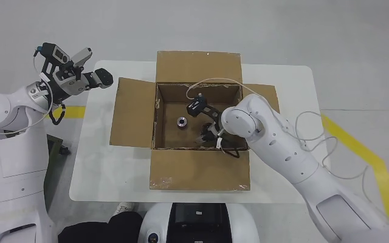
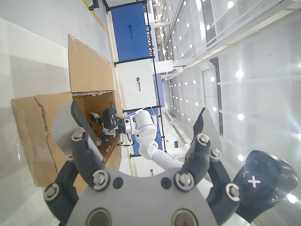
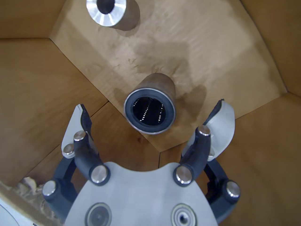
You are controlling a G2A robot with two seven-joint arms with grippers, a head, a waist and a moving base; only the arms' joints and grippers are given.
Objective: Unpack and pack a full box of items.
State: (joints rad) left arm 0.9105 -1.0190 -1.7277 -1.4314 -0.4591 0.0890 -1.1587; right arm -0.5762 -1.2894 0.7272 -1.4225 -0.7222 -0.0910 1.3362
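Right tool (image 3: 151,107) hangs open inside the box (image 1: 197,167), jaws spread above the upright black-rimmed bearing (image 3: 150,115) on its floor, likely lined up to lift it out; left tool (image 2: 138,108), also open, hovers well clear of the box

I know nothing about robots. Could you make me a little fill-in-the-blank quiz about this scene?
The right gripper hangs inside the cardboard ____.
Its jaws are ____.
____ metal cylinders stand on the box floor.
The left gripper holds ____.
Missing words: box; open; two; nothing.
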